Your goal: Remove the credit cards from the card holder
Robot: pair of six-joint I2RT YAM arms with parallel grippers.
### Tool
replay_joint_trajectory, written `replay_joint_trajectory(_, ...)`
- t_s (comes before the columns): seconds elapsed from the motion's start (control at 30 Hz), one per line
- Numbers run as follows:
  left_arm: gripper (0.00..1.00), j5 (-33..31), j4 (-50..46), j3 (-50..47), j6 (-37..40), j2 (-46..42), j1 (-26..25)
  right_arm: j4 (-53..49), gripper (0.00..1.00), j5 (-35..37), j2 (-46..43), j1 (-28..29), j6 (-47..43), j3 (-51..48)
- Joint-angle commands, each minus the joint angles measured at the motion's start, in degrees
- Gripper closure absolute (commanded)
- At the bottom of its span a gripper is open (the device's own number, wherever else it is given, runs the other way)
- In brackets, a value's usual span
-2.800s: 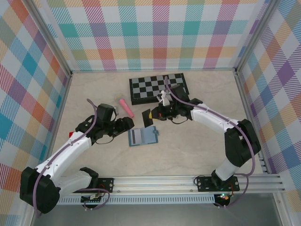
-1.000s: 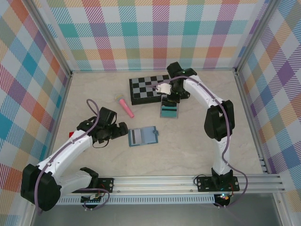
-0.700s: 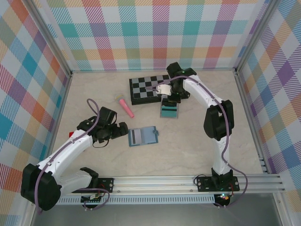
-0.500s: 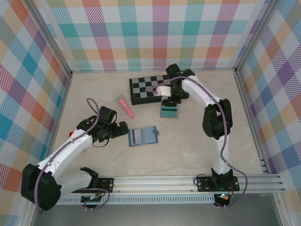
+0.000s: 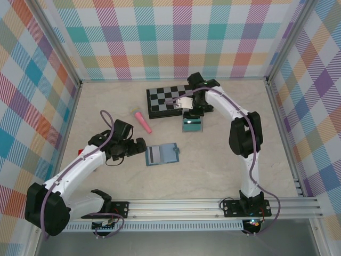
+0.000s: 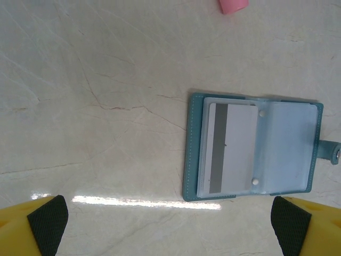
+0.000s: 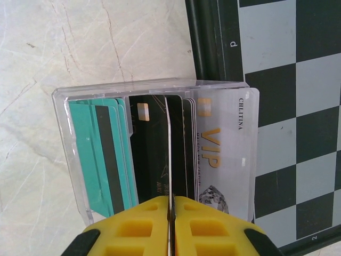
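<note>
Marble tabletop: right pincer has carried 1 credit card to tray.

A pale grey plastic card, lying in a clear plastic tray, is showing gold "VIP" and small dark "CHLITINA". The black-and-grey chessboard is bearing a pale "d" on its border.

We find the card holder open mid-table, one credit card in its left pocket. Beyond: marker left, chessboard farthest, a tray of credit cards beside its near edge.
</note>
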Motion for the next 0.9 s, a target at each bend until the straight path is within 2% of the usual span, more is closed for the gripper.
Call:
replay_joint_trajectory(0.0,0.00,0.6,-1.5,1.6,1.0,0.2,0.7,0.9,0.90,-1.0,1.1,0.0,-1.7,-0.6)
replay_joint_trajectory(0.4,0.00,1.2,-0.8,0.7,1.0,0.5,0.7,2.0,0.87,1.7,2.0,0.1,-2.9,-1.0)
replay_joint_trajectory(0.7,0.00,1.7,-0.5,0.3,1.4,0.0,0.7,4.8,0.76,2.7,1.8,0.7,-2.2,-2.1)
replay_joint_trajectory(0.87,0.00,1.6,-0.7,0.2,1.4,-0.5,0.7,7.3,0.75,3.6,0.7,0.7,-0.1,-2.2)
